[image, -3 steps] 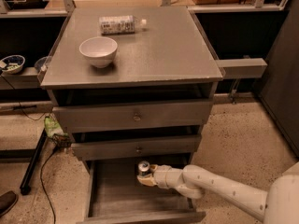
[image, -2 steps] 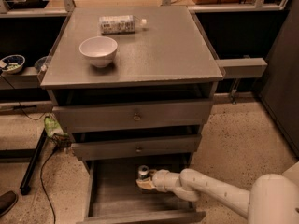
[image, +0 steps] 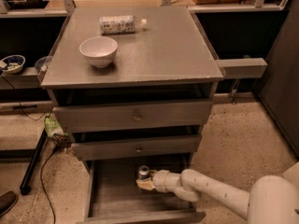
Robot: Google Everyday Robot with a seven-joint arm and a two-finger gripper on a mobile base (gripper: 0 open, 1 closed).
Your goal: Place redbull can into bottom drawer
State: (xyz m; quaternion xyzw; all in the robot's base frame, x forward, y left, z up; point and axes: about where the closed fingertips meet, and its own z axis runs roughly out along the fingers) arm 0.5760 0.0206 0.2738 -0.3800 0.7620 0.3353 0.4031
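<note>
While in drawer (image: 112,196), can (image: 143,172) between jaws

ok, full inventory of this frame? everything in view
grey square-topped cabinet: 1, grey, centre
knobbed grey upper drawers: 2, grey, stacked under top
wide grey wooden bottom drawer: 1, grey, pulled open
slim silver-and-blue metal can: 1, silver-blue, upright over that drawer
round white bowl: 1, white, cabinet top left
clear plastic bottle: 1, clear, lying at top's rear
small patterned bowl: 1, bluish, far left
robot arm: 1, white, from lower right
gripper: 1, pale, in bottom drawer at can

Seemingly high, downward; gripper (image: 145,183) in bottom drawer (image: 112,196).
</note>
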